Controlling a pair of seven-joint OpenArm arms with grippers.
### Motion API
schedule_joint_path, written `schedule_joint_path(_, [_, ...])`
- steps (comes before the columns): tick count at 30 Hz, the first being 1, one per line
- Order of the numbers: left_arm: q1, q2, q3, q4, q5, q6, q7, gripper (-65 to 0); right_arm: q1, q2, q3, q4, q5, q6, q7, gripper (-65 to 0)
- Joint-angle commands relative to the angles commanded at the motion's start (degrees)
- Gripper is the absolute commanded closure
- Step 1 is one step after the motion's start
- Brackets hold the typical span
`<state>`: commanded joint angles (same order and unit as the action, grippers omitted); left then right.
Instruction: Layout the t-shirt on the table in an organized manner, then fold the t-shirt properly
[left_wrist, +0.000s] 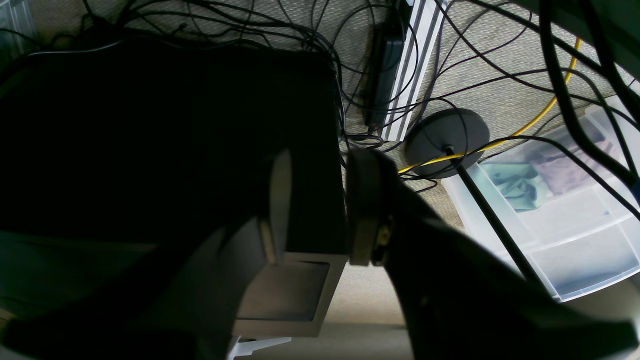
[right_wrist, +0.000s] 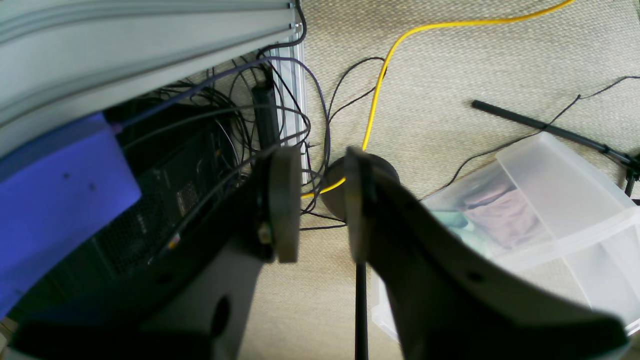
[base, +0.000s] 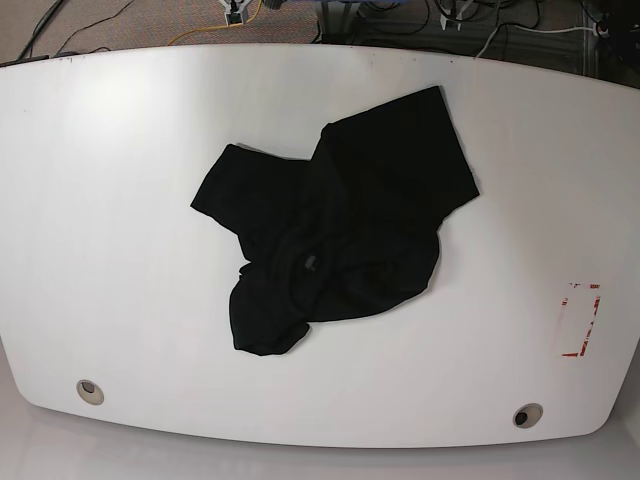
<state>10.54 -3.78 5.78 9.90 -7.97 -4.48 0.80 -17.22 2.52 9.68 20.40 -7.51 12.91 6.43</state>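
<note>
A: Where's the shirt?

B: Base view: the t-shirt (base: 340, 230) lies crumpled near the middle of the table (base: 120, 230), a little toward the far edge. One part reaches toward the far right, and a lobe bunches toward the near edge, left of centre. It's all black from here; I see no print. It lies well apart from the two grommets (base: 89, 390) at the near corners and from the red tape rectangle (base: 578, 320) by the right edge.

A: And your grippers relative to it?

B: Neither shows in the base view, and neither wrist view shows shirt or table. Both cameras look down at carpet. So both grippers are off the table, with no contact with the cloth.

A: Left gripper state?

B: The left gripper (left_wrist: 320, 210) has its pads parted by a narrow gap, with nothing between them. Behind it are a dark box (left_wrist: 165, 140), tangled cables, a round stand base (left_wrist: 446, 142) and a clear plastic bin (left_wrist: 560, 220) with cloth inside.

A: Right?

B: The right gripper (right_wrist: 322, 210) is the same: a narrow gap and nothing gripped. Beyond it, a yellow cable (right_wrist: 380, 80) runs to the stand base (right_wrist: 334, 197). The bin (right_wrist: 540, 210) sits to the right, and an aluminium rail (right_wrist: 150, 45) crosses the upper left.
</note>
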Motion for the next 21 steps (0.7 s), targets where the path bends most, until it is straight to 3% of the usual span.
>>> schedule_joint_path(14, [-0.1, -0.1, 0.0, 0.2, 0.1, -3.2, 0.3, -17.3, 0.2, -0.1, -0.2, -0.1, 0.2, 0.01, 0.1, -15.0])
schedule_joint_path(21, [0.0, -0.3, -0.3, 0.3, 0.1, -2.8, 0.4, -17.1, 0.7, 0.0, 0.0, -0.3, 0.0, 0.11, -0.2, -15.2])
